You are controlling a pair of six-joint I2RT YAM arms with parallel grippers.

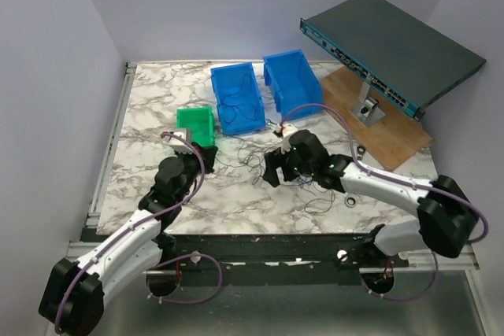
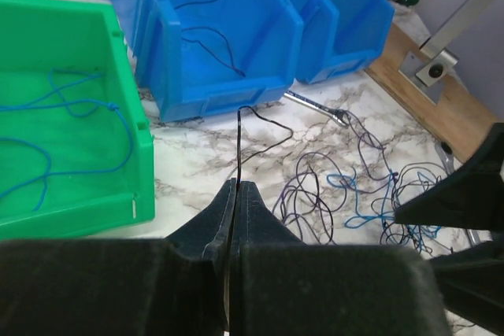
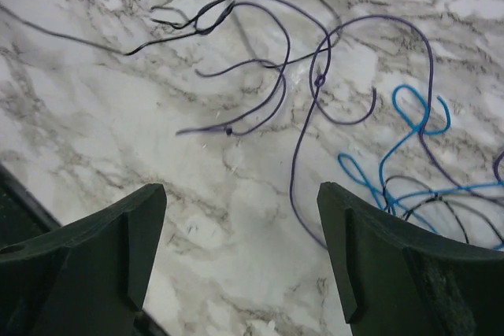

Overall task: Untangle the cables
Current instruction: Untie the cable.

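Observation:
The cables are thin wires. A loose tangle of dark purple and blue ones [image 2: 370,186] lies on the marble table, also seen in the top view [image 1: 315,186]. My left gripper [image 2: 238,185] is shut on a thin black wire [image 2: 239,139] that rises from between the fingertips and curls toward the blue bin. In the top view this gripper [image 1: 191,164] is just below the green bin. My right gripper [image 3: 240,194] is open and empty, low over bare marble, with a purple wire [image 3: 303,139] and a blue wire [image 3: 409,127] just beyond its right finger. It sits left of the tangle [image 1: 276,169].
A green bin [image 2: 140,163] holds a blue wire. Two blue bins stand behind it, the nearer one [image 2: 213,100] holding dark wires. A silver wrench [image 2: 315,106] lies by the tangle. A network switch [image 1: 394,45] on a stand and a wooden board [image 1: 394,131] are at the back right.

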